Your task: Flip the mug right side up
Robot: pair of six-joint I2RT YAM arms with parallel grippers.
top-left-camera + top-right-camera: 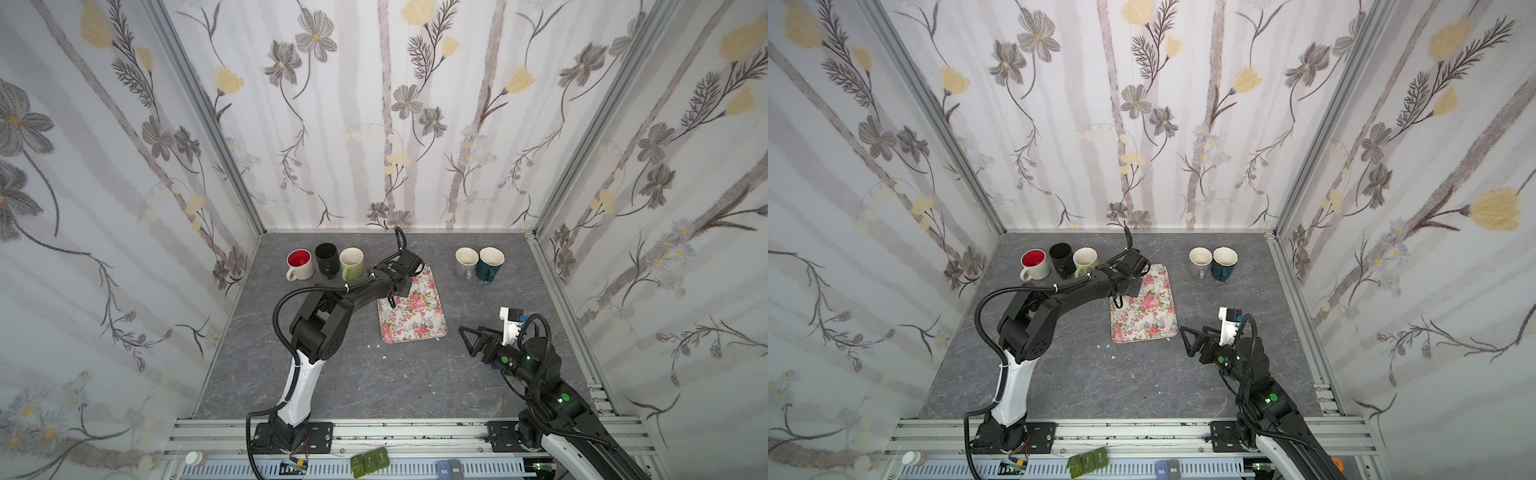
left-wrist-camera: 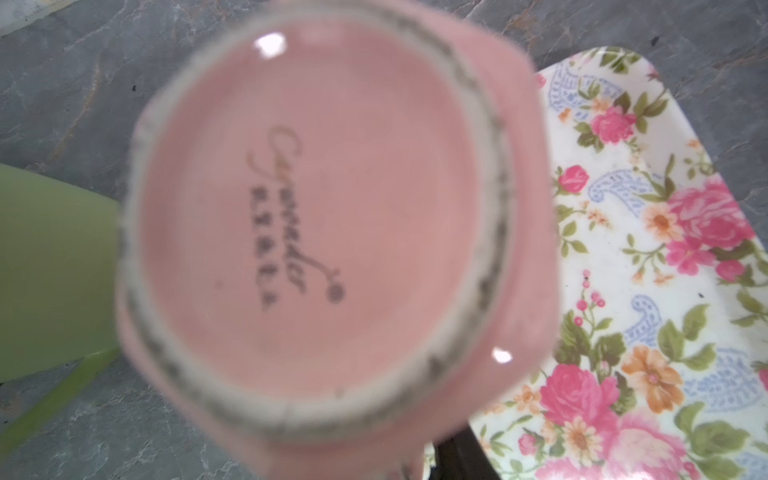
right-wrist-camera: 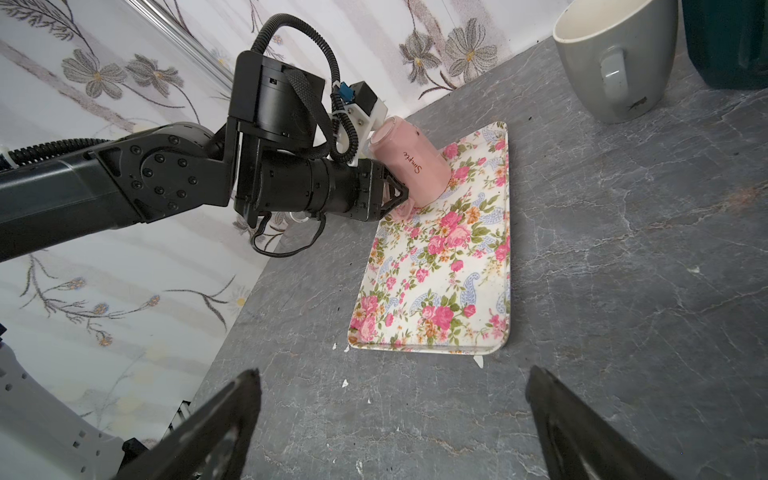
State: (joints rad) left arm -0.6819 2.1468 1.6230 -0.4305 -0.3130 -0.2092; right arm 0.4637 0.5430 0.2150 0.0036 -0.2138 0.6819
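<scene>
The left gripper (image 3: 397, 195) is closed narrowly on the handle of the pink ceramic mug (image 3: 409, 166). The mug is tilted base-up at the far left corner of the floral rectangular tray (image 3: 428, 348), probably ready to pivot upright. Its wall reads "Simple"; the base stamp is blurred. The right gripper (image 1: 466, 340) waits with jaws wide, clear of the tray's near right corner.
</scene>
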